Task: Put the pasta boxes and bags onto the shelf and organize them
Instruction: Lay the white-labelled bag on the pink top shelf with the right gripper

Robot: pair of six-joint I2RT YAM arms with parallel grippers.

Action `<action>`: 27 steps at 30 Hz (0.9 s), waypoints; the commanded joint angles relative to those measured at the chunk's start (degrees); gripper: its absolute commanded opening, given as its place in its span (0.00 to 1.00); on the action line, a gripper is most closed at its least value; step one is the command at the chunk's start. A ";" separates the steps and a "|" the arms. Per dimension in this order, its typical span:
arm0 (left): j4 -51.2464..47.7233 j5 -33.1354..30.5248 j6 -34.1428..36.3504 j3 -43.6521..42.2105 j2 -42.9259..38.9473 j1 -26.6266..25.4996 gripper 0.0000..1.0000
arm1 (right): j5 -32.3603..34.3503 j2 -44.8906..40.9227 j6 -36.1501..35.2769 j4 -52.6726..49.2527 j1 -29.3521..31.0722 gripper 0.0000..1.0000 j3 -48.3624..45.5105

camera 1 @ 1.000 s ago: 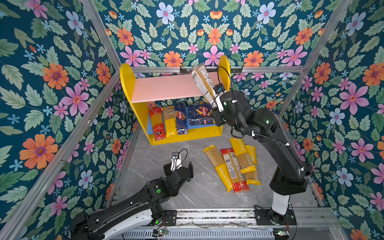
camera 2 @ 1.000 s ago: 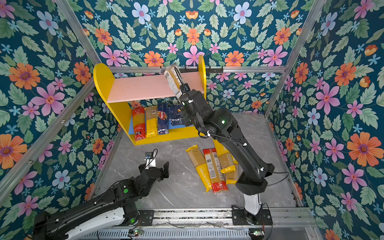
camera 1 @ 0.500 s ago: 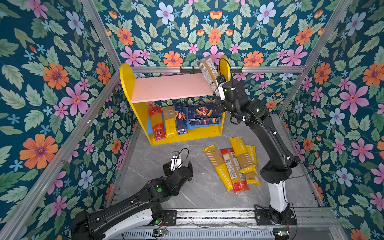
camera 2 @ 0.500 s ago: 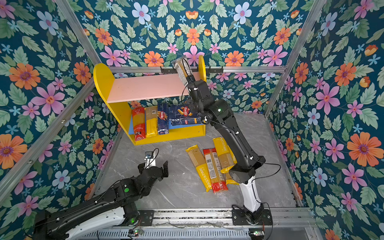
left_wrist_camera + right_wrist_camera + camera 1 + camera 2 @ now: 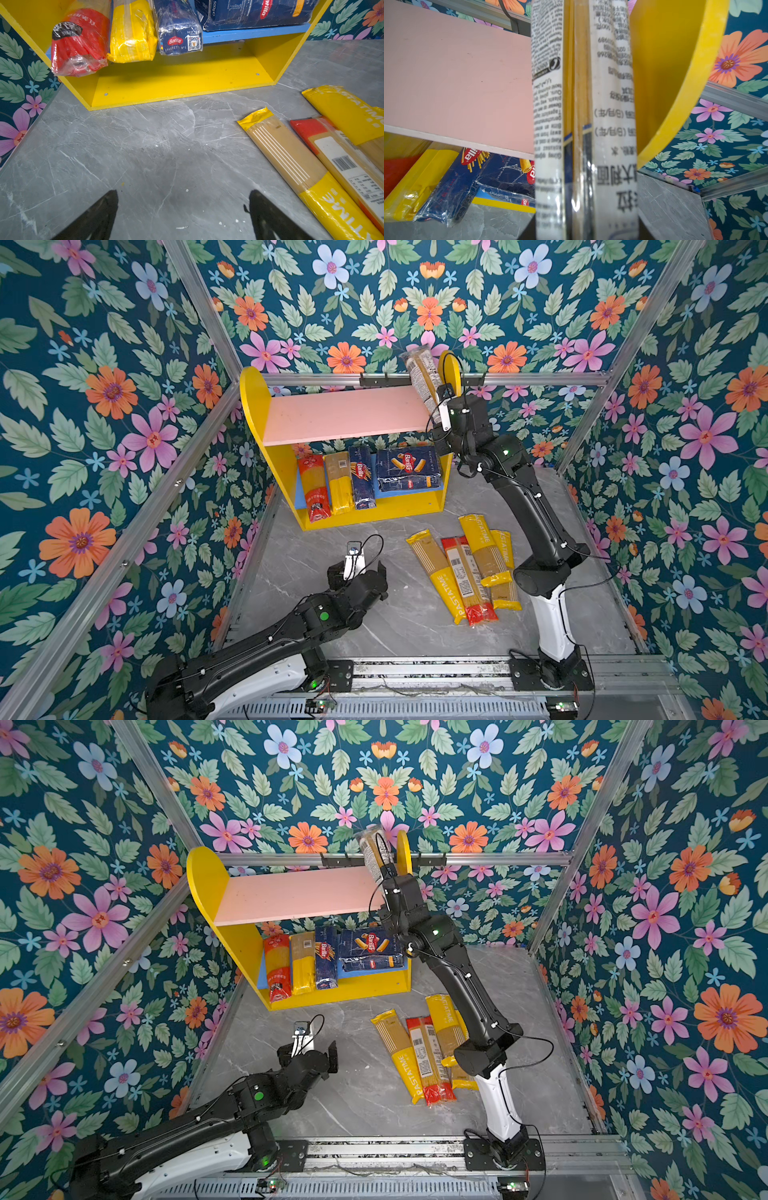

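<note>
The shelf (image 5: 340, 414) (image 5: 291, 894) stands at the back, its pink upper board bare. On its blue lower board lie a red bag (image 5: 316, 485), a yellow bag (image 5: 338, 481), the narrow pasta box (image 5: 361, 477) and the wide pasta box (image 5: 409, 468). My right gripper (image 5: 441, 408) (image 5: 388, 876) (image 5: 586, 232) is shut on a clear spaghetti bag (image 5: 422, 373) (image 5: 583, 104) with white labels. The bag stands tilted over the upper board's right end, beside the yellow side panel (image 5: 670, 62). My left gripper (image 5: 358, 572) (image 5: 182, 195) hangs open over bare floor.
Several bags (image 5: 461, 572) (image 5: 301, 166) lie side by side on the grey floor (image 5: 395, 630), right of centre, by the right arm's base. Floral walls with aluminium bars (image 5: 519, 379) close in the back and both sides.
The right gripper carried the clear bag back and to the right, from over the upper board's front to its right end by the yellow side. The left arm stayed still.
</note>
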 commanded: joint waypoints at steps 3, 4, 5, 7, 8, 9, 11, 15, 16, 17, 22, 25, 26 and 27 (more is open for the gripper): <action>-1.19 -1.56 -0.62 0.47 -0.40 0.03 1.00 | -0.26 0.00 1.43 10.11 -0.02 0.53 0.74; -1.35 -1.63 -0.66 0.47 -0.50 0.03 1.00 | -0.26 0.09 1.64 10.02 0.02 0.57 0.74; -1.50 -1.68 -0.75 0.47 -0.60 0.04 1.00 | -0.21 0.15 1.73 10.02 0.02 0.60 0.70; -1.87 -1.74 -1.01 0.47 -0.94 -0.02 1.00 | -0.30 0.23 1.75 9.94 0.00 0.66 0.78; -2.19 -1.78 -1.14 0.47 -1.16 -0.04 1.00 | -0.49 0.23 1.96 9.80 -0.03 0.67 0.79; -2.45 -1.85 -1.35 0.43 -1.42 -0.02 1.00 | -0.63 0.26 2.12 9.68 -0.02 0.68 0.79; -2.82 -1.87 -1.79 0.30 -2.12 -0.02 1.00 | -1.05 0.06 2.58 9.20 0.01 0.71 0.78; -3.04 -1.72 -2.37 -0.05 -3.61 -0.04 1.00 | -0.85 -0.73 3.04 7.74 -0.04 0.73 0.70; -3.04 -1.74 -2.41 -0.10 -3.95 -0.03 1.00 | -0.77 -1.12 3.19 7.25 0.00 0.73 0.47; -3.04 -1.74 -2.42 -0.14 -4.25 -0.02 1.00 | -0.89 -1.70 3.24 6.88 0.00 0.73 -0.01; -3.02 -1.67 -2.20 0.07 -4.27 0.02 1.00 | -1.46 -6.29 3.59 7.04 0.02 0.76 -4.94; -2.96 -1.61 -2.15 0.30 -4.01 0.00 1.00 | -1.61 -9.25 4.10 6.79 0.23 0.76 -7.74; -2.95 -1.64 -2.16 0.37 -4.10 -0.01 1.00 | -1.83 -10.45 4.26 6.85 0.44 0.75 -9.36; -2.95 -1.68 -2.23 0.38 -4.13 -0.02 1.00 | -1.84 -11.37 4.36 7.06 0.65 0.74 -10.85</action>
